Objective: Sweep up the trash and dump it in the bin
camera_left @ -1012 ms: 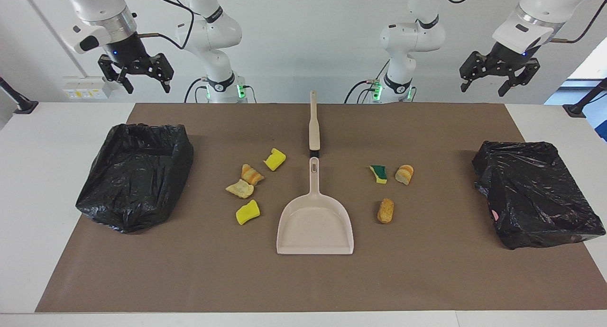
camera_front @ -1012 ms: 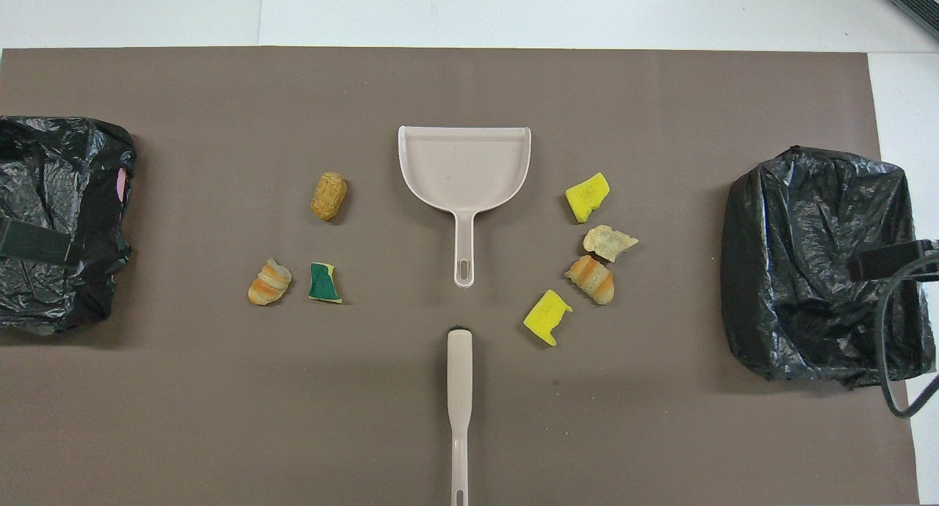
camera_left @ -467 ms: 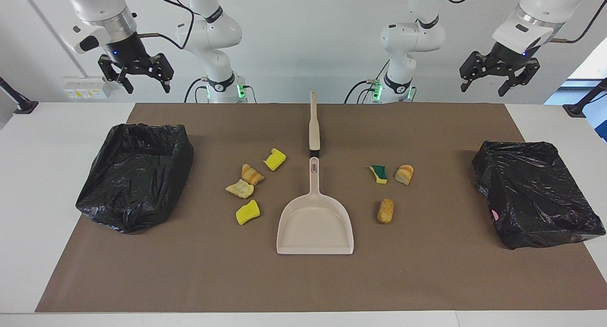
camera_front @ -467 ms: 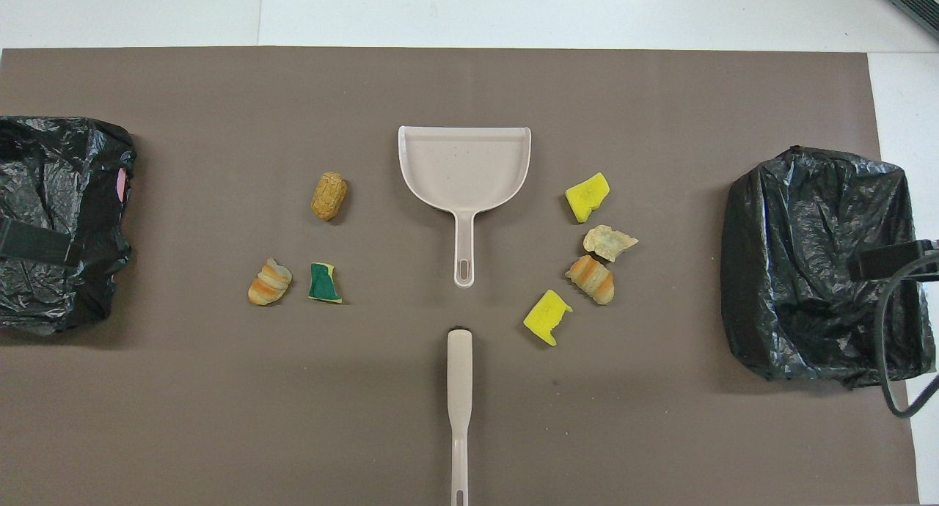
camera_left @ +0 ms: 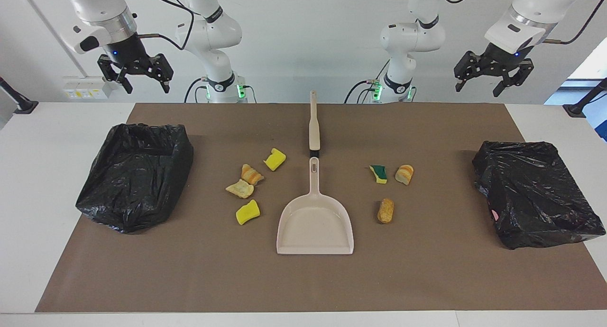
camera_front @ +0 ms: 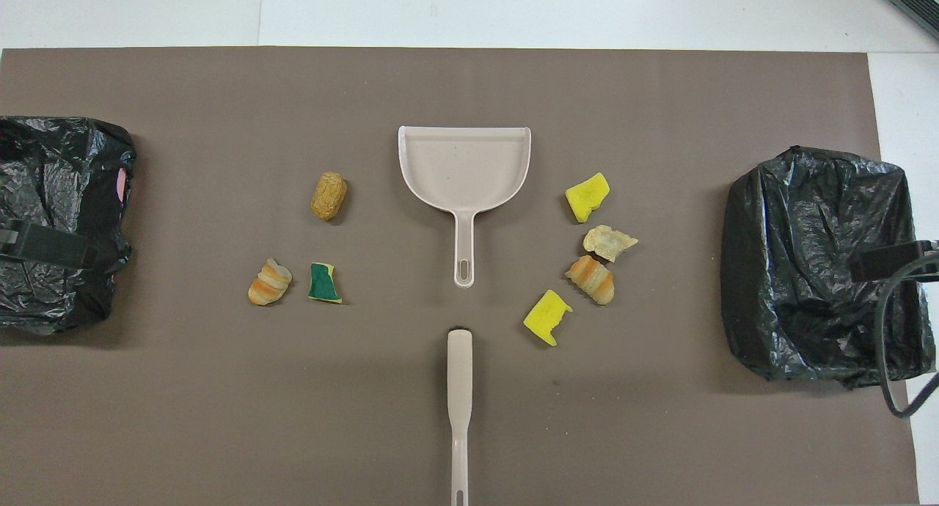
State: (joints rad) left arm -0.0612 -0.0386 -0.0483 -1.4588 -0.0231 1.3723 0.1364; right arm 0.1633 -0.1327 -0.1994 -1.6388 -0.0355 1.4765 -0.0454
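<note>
With both my jaws wide and empty above the counter, no sweeping has begun; next, grasp brush (camera_left: 314, 128) and dustpan (camera_left: 315, 225).

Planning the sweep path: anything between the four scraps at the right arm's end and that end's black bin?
Nothing visible. Bare brown mat lies between the four scraps and the black bin. The dustpan and brush lie at mid-table. The right gripper and left gripper hang open, high, holding nothing.

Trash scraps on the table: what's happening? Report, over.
Both grippers, left and right, up, jaws open, empty. Seven trash scraps unswept beside dustpan. Nothing blocking.
</note>
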